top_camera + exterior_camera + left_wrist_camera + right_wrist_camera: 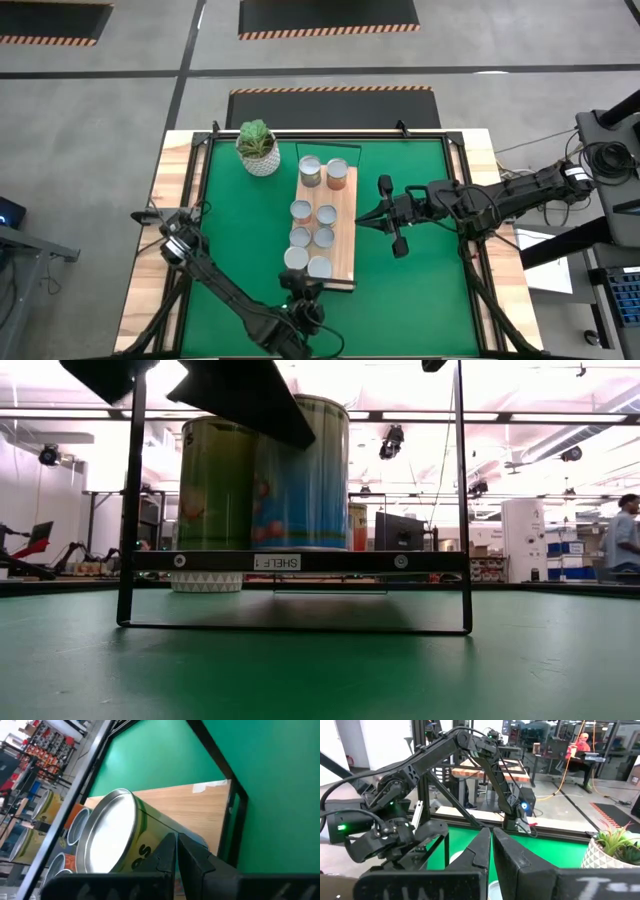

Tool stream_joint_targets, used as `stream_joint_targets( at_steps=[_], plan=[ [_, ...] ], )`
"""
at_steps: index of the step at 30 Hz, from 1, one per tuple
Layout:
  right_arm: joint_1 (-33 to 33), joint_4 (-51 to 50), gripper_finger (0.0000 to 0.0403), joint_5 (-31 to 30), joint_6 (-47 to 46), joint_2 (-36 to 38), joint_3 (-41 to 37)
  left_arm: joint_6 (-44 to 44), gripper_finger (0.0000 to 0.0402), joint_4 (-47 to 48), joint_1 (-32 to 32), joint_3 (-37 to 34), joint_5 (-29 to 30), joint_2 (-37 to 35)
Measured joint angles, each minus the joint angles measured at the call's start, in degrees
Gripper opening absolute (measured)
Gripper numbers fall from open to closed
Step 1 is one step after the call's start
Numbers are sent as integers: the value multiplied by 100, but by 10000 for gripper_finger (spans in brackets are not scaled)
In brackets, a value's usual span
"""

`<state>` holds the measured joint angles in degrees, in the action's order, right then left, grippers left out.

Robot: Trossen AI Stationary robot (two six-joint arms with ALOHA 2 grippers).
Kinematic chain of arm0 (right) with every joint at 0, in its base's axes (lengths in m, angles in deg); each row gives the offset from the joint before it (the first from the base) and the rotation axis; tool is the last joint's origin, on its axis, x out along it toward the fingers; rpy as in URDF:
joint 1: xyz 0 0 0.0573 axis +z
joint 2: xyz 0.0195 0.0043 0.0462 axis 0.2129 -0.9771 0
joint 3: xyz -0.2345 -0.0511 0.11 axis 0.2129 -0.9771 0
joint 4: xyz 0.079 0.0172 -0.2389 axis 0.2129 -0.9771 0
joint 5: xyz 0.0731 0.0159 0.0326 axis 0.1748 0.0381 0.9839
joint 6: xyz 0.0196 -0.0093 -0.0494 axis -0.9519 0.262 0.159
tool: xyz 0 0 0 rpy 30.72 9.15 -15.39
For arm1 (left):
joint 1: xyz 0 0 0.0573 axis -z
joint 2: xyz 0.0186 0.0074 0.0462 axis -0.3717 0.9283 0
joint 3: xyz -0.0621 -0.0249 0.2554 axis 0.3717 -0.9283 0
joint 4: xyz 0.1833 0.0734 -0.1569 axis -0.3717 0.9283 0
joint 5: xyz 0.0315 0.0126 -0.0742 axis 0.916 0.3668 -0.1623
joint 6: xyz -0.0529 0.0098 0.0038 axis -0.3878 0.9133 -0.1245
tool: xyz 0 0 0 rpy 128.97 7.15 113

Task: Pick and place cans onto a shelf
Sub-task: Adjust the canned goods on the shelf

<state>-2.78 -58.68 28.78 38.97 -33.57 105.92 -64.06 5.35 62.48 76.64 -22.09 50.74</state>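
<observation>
Eight small cylindrical silver-topped tin cans point(313, 222) stand in pairs along long light-brown wooden shelf point(345, 215) on green surface. Left pincer point(303, 287) shut, empty, at shelf's near end; right pincer point(362, 220) shut, empty, beside shelf. Cans rigid, likely slippery: grip mid-side.

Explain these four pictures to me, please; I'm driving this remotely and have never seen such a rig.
Two dark robot arms work at a table with a green mat. One camera looks straight down, one sits at table height, and one rides on each wrist. On the mat stands a wooden shelf carrying eight cans, beside a potted plant. The left gripper, shut, hovers at the shelf's near end, by the nearest can. The right gripper, also shut, waits beside the shelf. Neither holds anything.
</observation>
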Motion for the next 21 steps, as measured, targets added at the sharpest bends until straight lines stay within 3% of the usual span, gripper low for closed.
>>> stream_joint_targets(
  at_steps=[21],
  plan=[
    [0,-32,11,1,-2,0,-2,-95,0,-15,-117,0,294,61]
  ],
)
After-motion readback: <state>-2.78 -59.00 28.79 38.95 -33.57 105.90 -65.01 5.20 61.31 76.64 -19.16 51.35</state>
